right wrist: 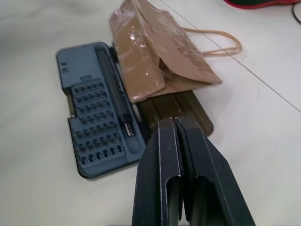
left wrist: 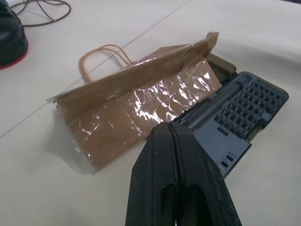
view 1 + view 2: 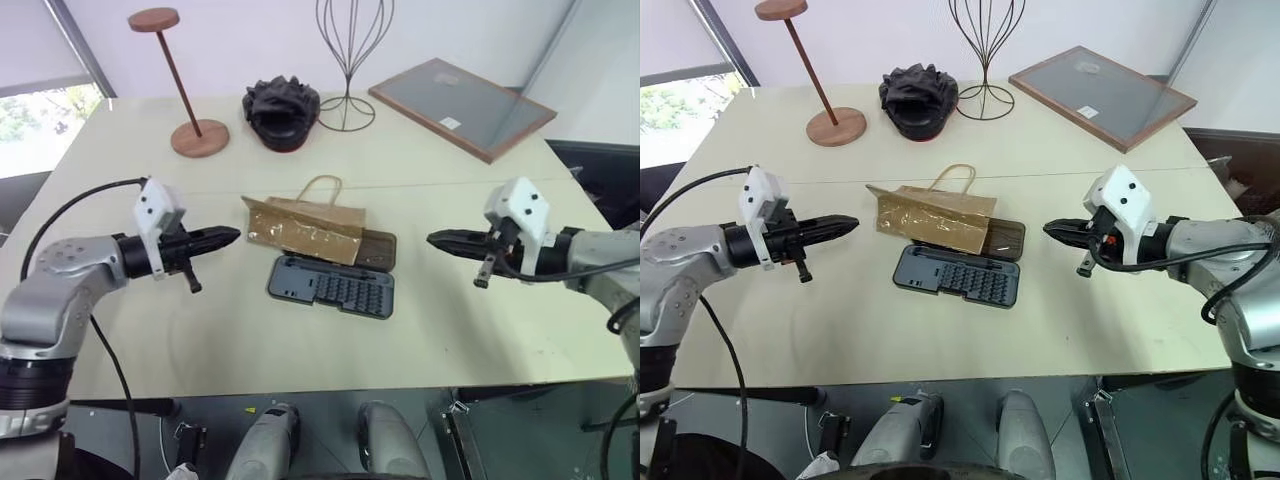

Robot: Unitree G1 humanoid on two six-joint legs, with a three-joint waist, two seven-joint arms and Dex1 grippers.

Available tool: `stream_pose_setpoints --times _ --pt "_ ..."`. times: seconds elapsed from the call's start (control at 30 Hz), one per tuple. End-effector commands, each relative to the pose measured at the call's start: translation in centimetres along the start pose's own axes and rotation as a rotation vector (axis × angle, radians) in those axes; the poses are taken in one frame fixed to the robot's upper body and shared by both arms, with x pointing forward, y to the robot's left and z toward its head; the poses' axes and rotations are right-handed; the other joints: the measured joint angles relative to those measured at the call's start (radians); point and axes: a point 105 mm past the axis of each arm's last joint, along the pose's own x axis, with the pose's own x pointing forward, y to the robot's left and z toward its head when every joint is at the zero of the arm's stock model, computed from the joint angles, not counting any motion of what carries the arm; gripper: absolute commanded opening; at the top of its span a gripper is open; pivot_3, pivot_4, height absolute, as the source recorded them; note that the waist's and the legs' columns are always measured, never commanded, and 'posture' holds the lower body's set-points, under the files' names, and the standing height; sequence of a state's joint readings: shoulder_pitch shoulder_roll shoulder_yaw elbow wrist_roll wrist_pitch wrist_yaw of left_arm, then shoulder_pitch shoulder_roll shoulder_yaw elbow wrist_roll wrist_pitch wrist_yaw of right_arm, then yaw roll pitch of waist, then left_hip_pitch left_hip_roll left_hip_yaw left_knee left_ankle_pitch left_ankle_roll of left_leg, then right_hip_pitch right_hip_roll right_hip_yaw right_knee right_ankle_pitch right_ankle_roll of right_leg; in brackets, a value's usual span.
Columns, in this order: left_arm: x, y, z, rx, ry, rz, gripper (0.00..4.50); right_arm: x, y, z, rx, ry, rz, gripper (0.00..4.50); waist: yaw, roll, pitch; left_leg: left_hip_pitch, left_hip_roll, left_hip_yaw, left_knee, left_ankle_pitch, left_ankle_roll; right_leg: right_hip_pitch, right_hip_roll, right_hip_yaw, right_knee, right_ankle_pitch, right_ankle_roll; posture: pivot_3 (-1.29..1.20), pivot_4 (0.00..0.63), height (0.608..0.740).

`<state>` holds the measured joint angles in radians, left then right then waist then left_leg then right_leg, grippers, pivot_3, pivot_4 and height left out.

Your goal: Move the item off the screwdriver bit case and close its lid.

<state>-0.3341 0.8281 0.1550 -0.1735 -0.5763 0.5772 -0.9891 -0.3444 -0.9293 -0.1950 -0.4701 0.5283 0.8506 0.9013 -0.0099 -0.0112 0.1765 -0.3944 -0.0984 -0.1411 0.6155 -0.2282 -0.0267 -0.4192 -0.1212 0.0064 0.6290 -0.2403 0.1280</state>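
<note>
Both pincers (closed) flank bag (image 3: pixel 305 229) overlapping lid (image 3: pixel 377 248).

I see the screwdriver bit case (image 3: pixel 333 288) lying open and flat on the table, dark grey, rows of small bits showing. Its smoky brown lid (image 3: pixel 376 250) is folded back flat behind it. The brown paper bag (image 3: pixel 305 230), handles looped away, rests across the lid, covering most of it.
</note>
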Motion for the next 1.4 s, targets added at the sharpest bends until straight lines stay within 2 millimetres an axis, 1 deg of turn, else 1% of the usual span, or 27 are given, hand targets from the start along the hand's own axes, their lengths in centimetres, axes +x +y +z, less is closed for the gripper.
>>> stream_pose_setpoints --times 0.03,0.23,0.5,0.83,0.97,1.0,1.07,1.1,1.13,1.17,1.2,1.27,1.33,1.4 --pt "-0.5 0.4 1.5 0.051 -0.031 0.028 0.0 -0.5 -0.2 1.5 -0.045 -0.033 -0.024 0.08 0.0 0.0 0.0 0.0 0.0 0.0 0.0 0.0 0.0 0.0 0.0 0.0 0.0 0.0 0.0 0.0 0.15 0.74" --pt "-0.1 0.1 1.3 0.06 -0.024 0.03 0.0 -0.3 0.1 1.3 -0.047 -0.028 -0.028 0.08 0.0 0.0 0.0 -0.001 0.0 0.0 0.0 0.0 0.0 -0.001 0.0 0.001 0.0 0.0 0.0 0.0 0.15 0.74" --pt "0.4 -0.1 1.7 0.05 -0.052 0.026 0.0 -0.2 0.3 1.0 -0.05 -0.018 -0.036 0.08 0.0 0.0 0.0 -0.001 0.0 0.0 0.0 0.0 0.0 -0.002 0.0 0.001 0.0 0.0 0.0 0.0 0.15 0.74" --pt "0.3 -0.3 1.2 0.04 -0.026 0.013 0.0 -0.1 0.4 0.9 -0.056 -0.013 -0.044 0.08 0.0 0.0 0.0 -0.001 0.0 0.001 0.0 0.0 0.0 -0.002 0.0 0.001 0.0 0.0 0.0 0.0 0.15 0.74" --pt "0.0 -0.3 0.9 0.034 -0.018 0.015 0.0 -0.1 0.3 0.8 -0.049 -0.016 -0.052 0.08 0.0 0.0 0.0 -0.001 0.0 0.001 0.0 0.0 0.0 -0.002 0.0 0.001 0.0 0.0 0.0 0.0 0.15 0.74" --pt "-0.1 -0.3 0.9 0.031 -0.015 0.014 0.0 -0.1 0.3 0.8 -0.046 -0.017 -0.053 0.57 0.0 0.0 0.0 -0.001 0.0 0.001 0.0 0.0 0.0 -0.002 0.0 0.001 0.0 0.0 0.0 0.0 0.15 0.74" --pt "0.0 -0.4 0.6 0.026 -0.008 0.007 0.0 0.2 0.2 0.8 -0.037 -0.022 -0.062 1.31 0.001 0.0 0.0 -0.001 0.0 0.001 0.0 0.0 0.0 -0.002 0.0 0.002 0.0 0.0 0.0 0.0 0.15 0.74" --pt "0.0 -0.5 0.5 0.026 -0.004 0.003 0.0 0.4 0.2 0.9 -0.032 -0.026 -0.066 1.79 0.001 0.0 0.0 -0.001 0.0 0.001 0.0 0.0 0.0 -0.002 0.0 0.002 0.0 0.0 0.0 0.0 0.15 0.74" --pt "0.2 -0.5 0.4 0.026 -0.005 0.0 0.0 0.6 0.3 1.0 -0.03 -0.034 -0.064 2.3 0.0 0.0 0.0 -0.001 0.0 0.001 0.0 0.0 0.0 -0.002 0.0 0.002 0.0 0.0 0.0 0.0 0.15 0.74" --pt "0.3 -0.5 0.5 0.025 -0.01 -0.003 0.0 0.9 0.4 1.1 -0.03 -0.041 -0.061 2.97 0.0 0.0 0.0 -0.001 0.0 0.001 0.0 0.0 0.0 -0.002 0.0 0.002 0.0 0.0 0.0 0.0 0.15 0.74" --pt "0.5 -0.6 0.5 0.025 -0.015 -0.007 0.0 1.3 0.5 1.3 -0.031 -0.052 -0.06 3.38 -0.001 0.0 0.0 -0.001 0.0 0.001 0.0 0.0 0.0 -0.002 0.0 0.002 0.0 0.0 0.0 0.0 0.15 0.74" --pt "0.8 -0.6 0.6 0.027 -0.018 -0.012 0.0 2.1 0.5 1.6 -0.035 -0.07 -0.07 4.46 -0.001 0.0 0.0 -0.001 0.001 0.001 0.0 0.0 0.0 -0.003 0.0 0.002 0.0 0.001 -0.001 0.0 0.15 0.74" --pt "1.0 -0.5 0.5 0.026 -0.019 -0.015 0.0 2.7 0.4 1.9 -0.039 -0.08 -0.083 4.46 -0.001 0.0 0.0 -0.001 0.001 0.001 0.0 0.0 0.0 -0.003 0.0 0.002 0.0 0.001 -0.001 0.0 0.15 0.74" --pt "1.2 -0.5 0.5 0.025 -0.021 -0.021 0.0 3.9 0.2 2.6 -0.034 -0.12 -0.104 4.46 -0.002 0.0 0.0 -0.002 0.001 0.001 0.0 0.0 0.0 -0.004 0.0 0.002 0.0 0.001 -0.001 0.0 0.15 0.74"
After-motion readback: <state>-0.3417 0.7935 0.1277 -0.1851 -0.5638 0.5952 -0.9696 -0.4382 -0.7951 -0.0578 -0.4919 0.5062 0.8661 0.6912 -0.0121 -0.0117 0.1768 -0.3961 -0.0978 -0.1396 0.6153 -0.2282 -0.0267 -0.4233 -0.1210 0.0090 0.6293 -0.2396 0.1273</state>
